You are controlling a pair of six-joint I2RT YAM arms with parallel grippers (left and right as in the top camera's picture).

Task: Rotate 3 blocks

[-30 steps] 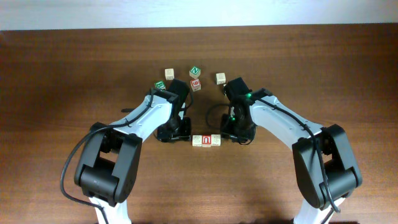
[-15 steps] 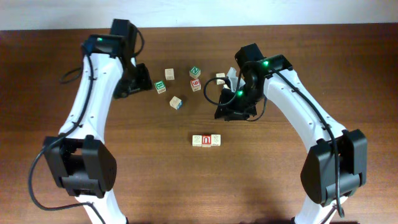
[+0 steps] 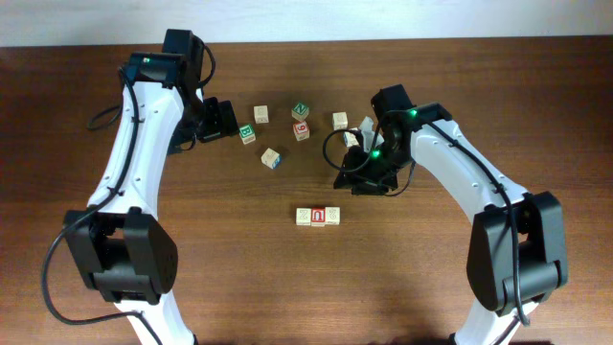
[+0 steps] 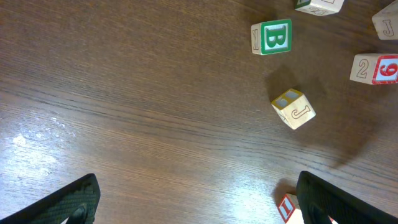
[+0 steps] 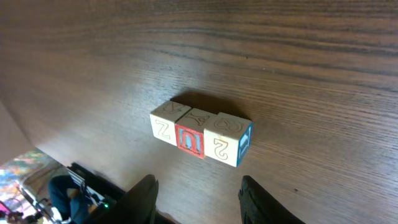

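Your right pincer (image 5: 205, 200): parted, empty. Three-block row (image 5: 200, 135) lies just ahead of its tips, untouched. Left pincer (image 4: 199, 202): spread wide, empty, row near its right finger. Step looks like approach; next: descend, straddle row, clench, turn.

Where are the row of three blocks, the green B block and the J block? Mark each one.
row of three blocks (image 5: 189, 140): right wrist view, on the middle block's red-framed face.
green B block (image 4: 275, 36): left wrist view, on the green letter face.
J block (image 4: 300, 113): left wrist view, on the face with the J.
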